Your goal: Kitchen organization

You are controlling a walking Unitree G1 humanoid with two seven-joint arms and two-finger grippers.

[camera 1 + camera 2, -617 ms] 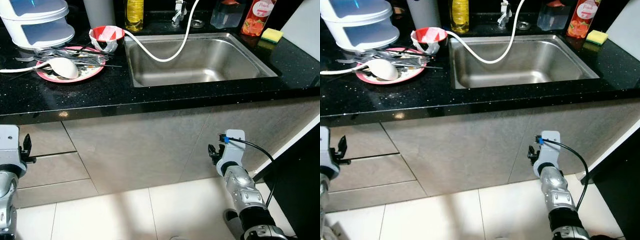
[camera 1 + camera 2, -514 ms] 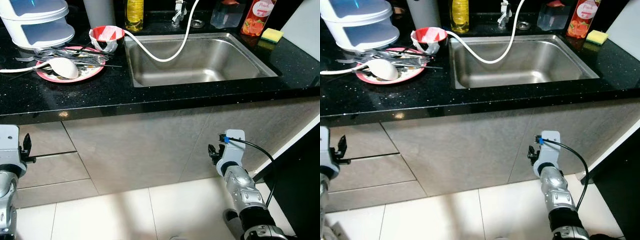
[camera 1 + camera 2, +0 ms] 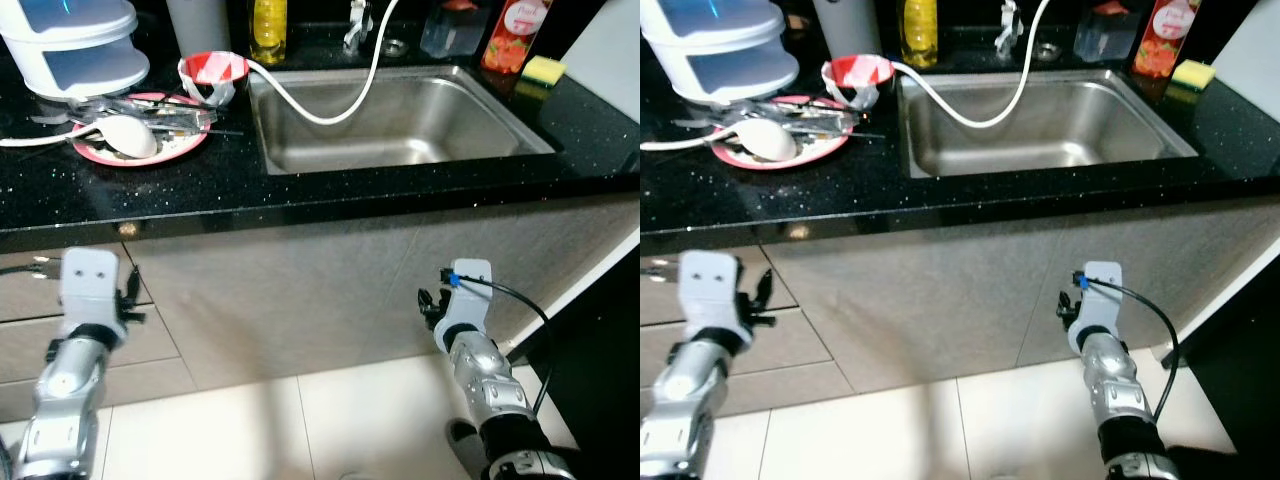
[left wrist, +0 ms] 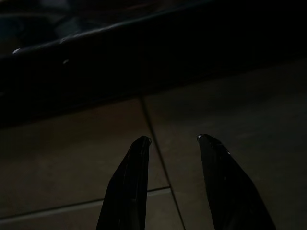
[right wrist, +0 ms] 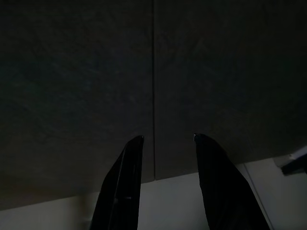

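While both arms sit low in front of the cabinet fronts (image 3: pixel 300 290), nothing on the counter is being handled, so I'd call this the very start: lining up before the first reach. The left gripper (image 4: pixel 170 139) has its two black fingers parted with nothing between them, pointed at the cabinet face just under the black countertop (image 3: pixel 330 180) edge. The right gripper (image 5: pixel 165 138) is the same deal, fingers spread and empty, aimed at a seam between two cabinet panels further along under the sink (image 3: pixel 400 120).

The stuff that needs sorting is up top on the robot's left: a pink plate (image 3: pixel 175 150) loaded with a white ladle (image 3: pixel 125 135) and a pile of forks (image 3: pixel 160 108), a red bowl with white wrapping in it just beside the sink's corner, and a stacked white container (image 3: pixel 75 45) behind the plate. A white hose (image 3: pixel 340 105) droops into the basin. Bottles and a yellow sponge (image 3: pixel 543 70) line the back edge.

My guess for the next move: the left arm has to come up over the counter edge toward the plate, and those tangled forks look fiddly to grab.
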